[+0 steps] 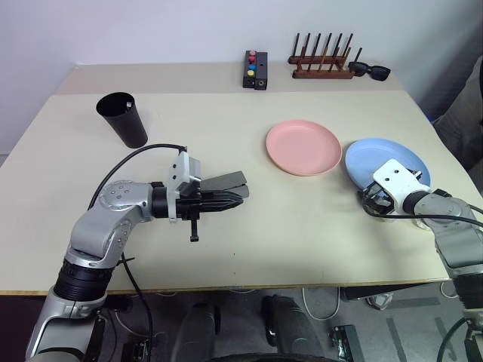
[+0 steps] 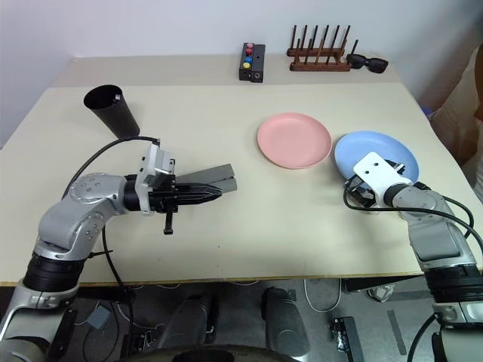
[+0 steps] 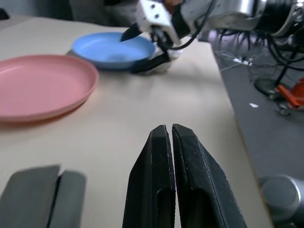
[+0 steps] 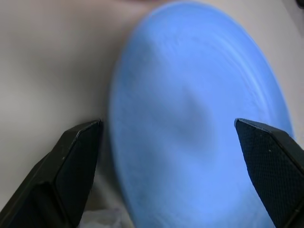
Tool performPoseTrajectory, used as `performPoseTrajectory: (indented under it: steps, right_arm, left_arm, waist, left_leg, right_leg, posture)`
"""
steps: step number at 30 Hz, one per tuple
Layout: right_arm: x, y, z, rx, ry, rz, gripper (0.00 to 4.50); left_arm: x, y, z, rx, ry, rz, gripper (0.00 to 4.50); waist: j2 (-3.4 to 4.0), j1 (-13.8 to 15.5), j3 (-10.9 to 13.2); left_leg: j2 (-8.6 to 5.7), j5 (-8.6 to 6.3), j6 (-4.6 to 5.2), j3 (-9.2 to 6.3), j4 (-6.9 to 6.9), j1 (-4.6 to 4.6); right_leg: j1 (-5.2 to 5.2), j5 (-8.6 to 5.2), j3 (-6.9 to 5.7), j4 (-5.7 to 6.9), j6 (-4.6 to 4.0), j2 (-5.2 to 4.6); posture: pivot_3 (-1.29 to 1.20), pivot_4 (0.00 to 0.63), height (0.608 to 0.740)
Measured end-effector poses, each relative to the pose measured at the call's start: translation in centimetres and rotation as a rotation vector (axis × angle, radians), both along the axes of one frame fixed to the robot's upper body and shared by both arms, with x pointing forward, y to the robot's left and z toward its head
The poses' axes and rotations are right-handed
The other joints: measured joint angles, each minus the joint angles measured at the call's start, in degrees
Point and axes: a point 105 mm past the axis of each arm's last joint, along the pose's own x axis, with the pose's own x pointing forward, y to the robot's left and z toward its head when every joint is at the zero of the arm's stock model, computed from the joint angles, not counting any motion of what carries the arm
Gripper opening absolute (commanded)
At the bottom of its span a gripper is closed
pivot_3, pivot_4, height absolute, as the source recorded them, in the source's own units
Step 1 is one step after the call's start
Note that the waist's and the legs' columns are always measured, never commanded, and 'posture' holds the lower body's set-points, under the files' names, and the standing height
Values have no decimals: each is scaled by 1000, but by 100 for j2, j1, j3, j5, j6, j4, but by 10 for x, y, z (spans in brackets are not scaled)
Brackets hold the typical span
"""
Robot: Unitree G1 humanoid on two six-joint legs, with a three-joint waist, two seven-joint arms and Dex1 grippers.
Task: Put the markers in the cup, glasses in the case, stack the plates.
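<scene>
Silver-grey jointed arms with black cuffs, white wrist housings and looping black cables; left gripper (image 1: 235, 197) and right gripper (image 3: 142, 50) black-fingered.

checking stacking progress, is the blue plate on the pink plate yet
Not stacked: the light blue round plastic plate lies on the table beside the salmon pink round plastic plate.

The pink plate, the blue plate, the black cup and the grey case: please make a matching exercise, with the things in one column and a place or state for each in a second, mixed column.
Things:
1. pink plate
2. blue plate
3. black cup
4. grey case

Places or states:
A. lies shut beside the shut left gripper
B. stands near the table's far left corner
C. right in front of the open right gripper
D. lies alone in the middle, between the case and the other plate

Pairs: 1-D, 2-C, 3-B, 4-A
</scene>
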Motion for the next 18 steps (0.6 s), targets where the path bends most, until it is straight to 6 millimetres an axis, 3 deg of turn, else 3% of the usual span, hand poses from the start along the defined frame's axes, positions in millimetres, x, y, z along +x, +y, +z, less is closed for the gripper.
performPoseTrajectory:
  steps: [1, 6, 9, 15, 18]
  right_arm:
    - [0, 0, -1, 2, -1, -4, 3739]
    - [0, -3, -5, 1, 11, -22, 1211]
    - [0, 0, -7, 15, 9, -14, 72]
    - [2, 1, -4, -7, -22, -23, 72]
    - [8, 6, 11, -40, -99, -2, 72]
  left_arm:
    - [0, -1, 0, -4, 1, 2, 81]
    - [0, -3, -1, -19, 8, 10, 81]
    - [0, -5, -4, -19, 17, 2, 81]
    - [2, -5, -10, -39, 25, 20, 81]
    - [11, -2, -15, -55, 31, 77, 81]
  waist:
    - [0, 3, 0]
    - [0, 15, 0]
    - [1, 12, 1]
    - [2, 7, 1]
    - [3, 0, 2]
  left_leg:
    - [0, 0, 0, 0, 1, -1]
    - [-4, 0, 0, 3, 2, -5]
    - [-4, 0, 0, 3, 1, -5]
    - [-3, 0, 0, 3, 1, -4]
    - [-3, 0, 0, 3, 1, -4]
  right_leg:
    - [0, 0, 0, -1, 0, -1]
    - [0, -1, 2, -8, 1, -6]
    - [0, 0, 2, -8, 1, -5]
    - [0, -1, 2, -7, 1, -5]
    - [-1, 0, 2, -7, 0, -4]
  posture:
    - [0, 150, 735]
    - [0, 150, 735]
    - [0, 150, 735]
    - [0, 150, 735]
    - [0, 150, 735]
